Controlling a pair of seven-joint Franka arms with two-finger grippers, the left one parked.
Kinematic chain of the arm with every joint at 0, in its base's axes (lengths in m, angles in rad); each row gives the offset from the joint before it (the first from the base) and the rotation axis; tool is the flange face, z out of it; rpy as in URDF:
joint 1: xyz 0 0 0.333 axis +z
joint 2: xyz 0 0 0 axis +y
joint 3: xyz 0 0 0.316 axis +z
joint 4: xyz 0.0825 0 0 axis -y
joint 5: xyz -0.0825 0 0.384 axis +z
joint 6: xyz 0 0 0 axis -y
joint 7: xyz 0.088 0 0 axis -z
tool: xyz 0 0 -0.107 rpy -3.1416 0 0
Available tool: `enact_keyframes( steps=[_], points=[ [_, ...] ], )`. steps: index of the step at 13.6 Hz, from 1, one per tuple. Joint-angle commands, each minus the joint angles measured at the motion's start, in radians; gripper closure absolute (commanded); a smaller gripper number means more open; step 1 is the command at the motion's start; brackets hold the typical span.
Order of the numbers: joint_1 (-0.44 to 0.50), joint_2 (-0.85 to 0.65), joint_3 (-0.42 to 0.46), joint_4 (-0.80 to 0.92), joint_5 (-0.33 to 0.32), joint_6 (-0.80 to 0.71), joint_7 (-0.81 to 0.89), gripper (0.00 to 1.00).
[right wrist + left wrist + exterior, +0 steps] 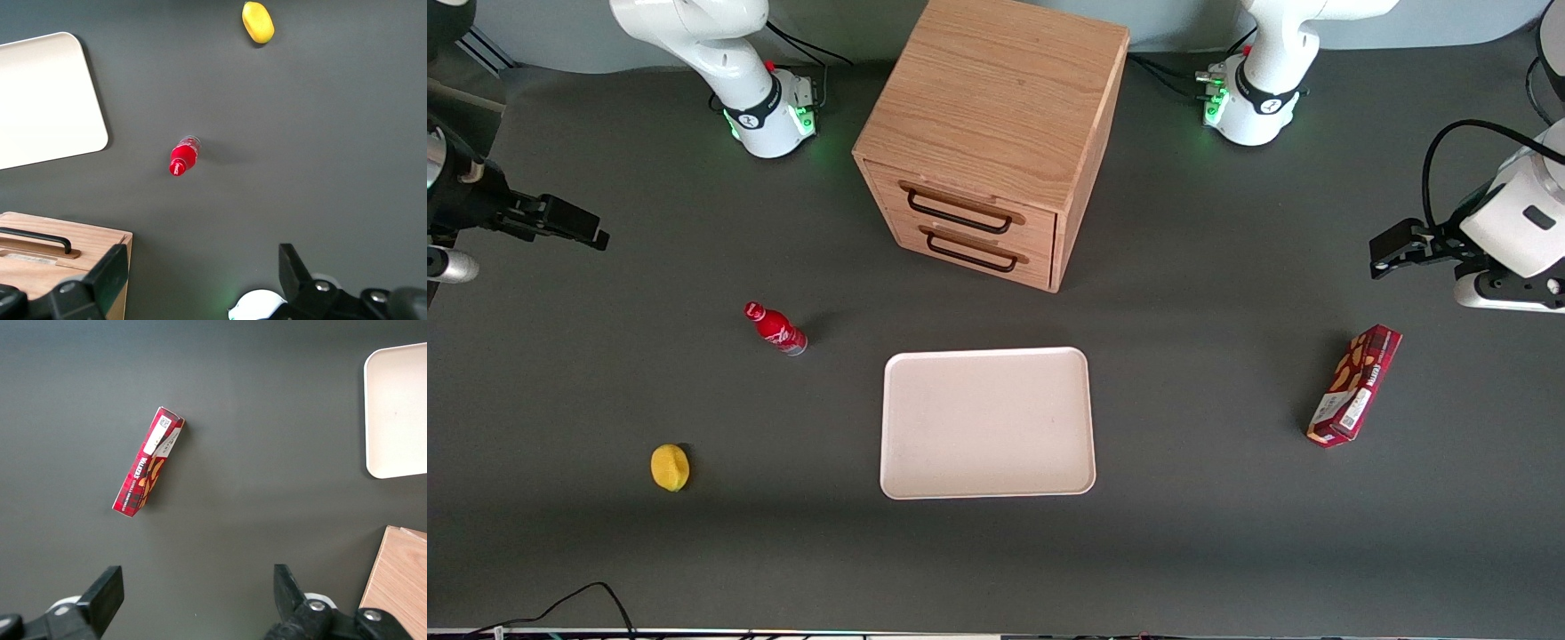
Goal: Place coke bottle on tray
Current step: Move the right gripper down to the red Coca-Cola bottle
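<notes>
The coke bottle (776, 329), small and red with a red cap, stands on the dark table beside the tray, toward the working arm's end. It also shows in the right wrist view (183, 157). The cream-white tray (987, 422) lies flat and bare in the middle of the table, nearer the front camera than the cabinet; two corners show in the right wrist view (47, 100). My gripper (591, 233) hangs above the table at the working arm's end, well apart from the bottle and farther from the front camera. It is open and holds nothing (200, 277).
A wooden two-drawer cabinet (996, 133) stands farther from the front camera than the tray. A yellow lemon (670, 468) lies nearer the camera than the bottle. A dark red snack box (1354, 384) lies toward the parked arm's end.
</notes>
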Motion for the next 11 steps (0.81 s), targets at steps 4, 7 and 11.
enact_keyframes(
  steps=[4,7,11],
  points=[
    [0.010,0.044,0.002,0.040,-0.009,-0.060,-0.002,0.00],
    [0.041,0.030,0.017,-0.125,-0.001,0.044,0.003,0.00],
    [0.041,-0.006,0.093,-0.458,0.020,0.421,0.078,0.00]
  ],
)
